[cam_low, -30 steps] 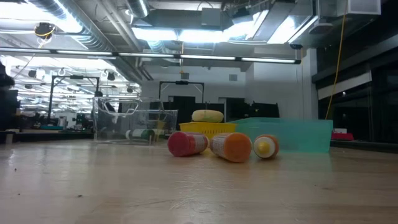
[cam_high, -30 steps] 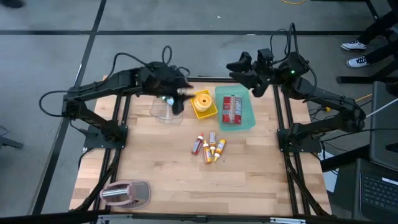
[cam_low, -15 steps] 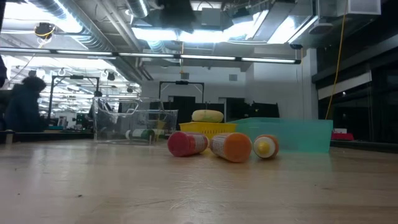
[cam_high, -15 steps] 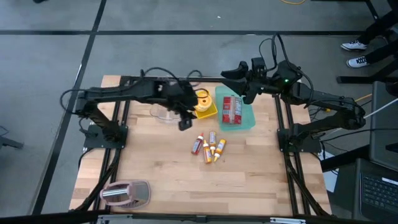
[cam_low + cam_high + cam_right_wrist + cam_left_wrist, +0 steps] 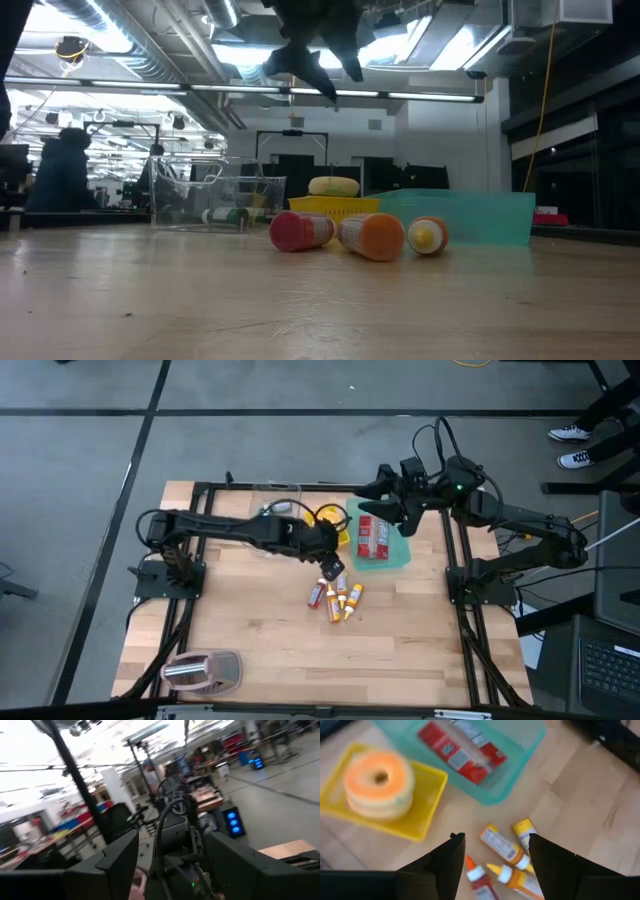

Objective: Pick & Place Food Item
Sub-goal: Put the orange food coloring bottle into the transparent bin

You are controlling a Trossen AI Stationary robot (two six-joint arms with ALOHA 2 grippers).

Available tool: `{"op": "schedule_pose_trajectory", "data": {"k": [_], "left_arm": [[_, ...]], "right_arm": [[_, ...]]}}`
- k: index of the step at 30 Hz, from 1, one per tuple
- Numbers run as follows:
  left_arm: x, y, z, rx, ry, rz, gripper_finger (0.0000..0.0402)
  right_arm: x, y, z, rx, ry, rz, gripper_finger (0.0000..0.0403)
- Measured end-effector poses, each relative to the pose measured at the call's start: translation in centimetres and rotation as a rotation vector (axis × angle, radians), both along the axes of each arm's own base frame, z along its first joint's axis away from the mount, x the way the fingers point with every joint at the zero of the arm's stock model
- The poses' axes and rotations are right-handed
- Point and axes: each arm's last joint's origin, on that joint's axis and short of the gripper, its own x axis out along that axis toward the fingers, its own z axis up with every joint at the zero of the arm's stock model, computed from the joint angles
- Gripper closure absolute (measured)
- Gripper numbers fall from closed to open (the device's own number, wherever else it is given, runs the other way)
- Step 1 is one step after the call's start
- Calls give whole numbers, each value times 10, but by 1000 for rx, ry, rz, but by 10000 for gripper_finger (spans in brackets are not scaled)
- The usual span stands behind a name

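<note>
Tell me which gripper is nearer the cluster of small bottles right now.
Left. The left gripper is coming down part open, still well above the small bottles; the right gripper waits, open, over the far end of the teal tray.

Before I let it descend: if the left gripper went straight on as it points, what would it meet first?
Probably the cluster of small bottles on the table: the left gripper, part open, looks down onto them, the nearest showing between its fingers. Depth is unclear.

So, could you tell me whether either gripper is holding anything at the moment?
Nothing is held. The left gripper is coming down part open above the small orange and red bottles; the right gripper, also open, waits over the teal tray.
</note>
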Motion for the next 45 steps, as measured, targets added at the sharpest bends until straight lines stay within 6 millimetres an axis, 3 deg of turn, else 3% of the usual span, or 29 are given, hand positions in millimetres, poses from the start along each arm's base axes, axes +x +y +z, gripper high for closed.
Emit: {"op": "schedule_pose_trajectory", "data": {"k": [4,12,19,29,34,45], "left_arm": [[7,-17,-15,-84,1,116,187],[21,-56,-70,-108,117,276,187],[18,-68,-93,-131,233,331,187],[21,-35,-93,-80,264,310,187],[28,-15,-93,-135,245,268,187],[43,-2,-121,-250,258,248,187]], "right_arm": [[-1,1,0,-23,4,111,166],[-5,-1,-2,-58,24,300,166],[-5,0,-6,-50,63,344,166],[-5,0,-6,-63,56,341,166],[-5,0,-5,-48,61,343,166],[-5,-1,-5,-42,62,325,166]]}}
